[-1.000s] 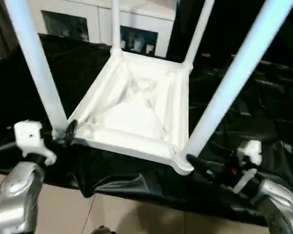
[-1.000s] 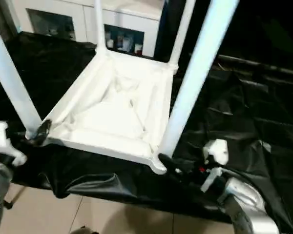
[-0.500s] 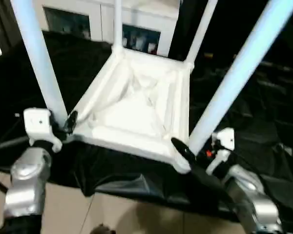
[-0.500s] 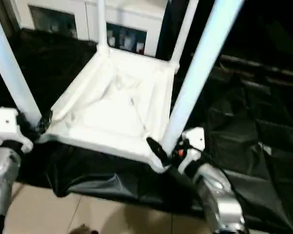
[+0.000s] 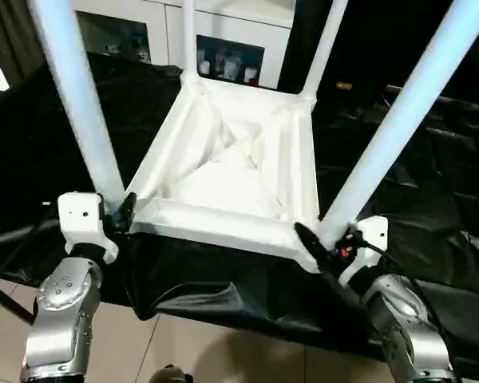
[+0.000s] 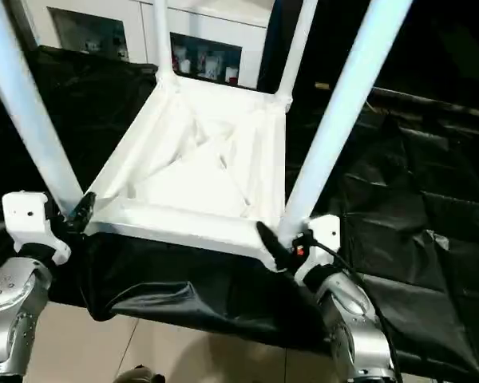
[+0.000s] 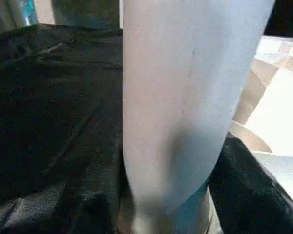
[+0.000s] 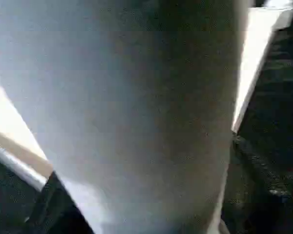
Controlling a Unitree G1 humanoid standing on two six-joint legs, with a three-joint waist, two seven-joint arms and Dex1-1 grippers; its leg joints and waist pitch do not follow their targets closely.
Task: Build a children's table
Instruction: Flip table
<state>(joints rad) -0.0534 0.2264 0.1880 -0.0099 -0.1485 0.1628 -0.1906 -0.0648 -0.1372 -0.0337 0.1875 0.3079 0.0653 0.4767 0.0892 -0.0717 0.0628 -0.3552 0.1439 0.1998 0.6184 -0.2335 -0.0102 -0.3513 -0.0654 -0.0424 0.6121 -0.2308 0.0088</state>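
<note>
My left gripper [image 5: 121, 214] and right gripper [image 5: 318, 246] each have fingers around the base of a near leg, grip unclear, of the children's table [image 5: 231, 171], lying upside down on the black cloth [image 5: 56, 128] ahead, legs rising upward.

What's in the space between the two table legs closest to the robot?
Between the left near leg and the right near leg runs the near rim of the upturned table top, with its ribbed underside behind it, seen in both eye views.
</note>
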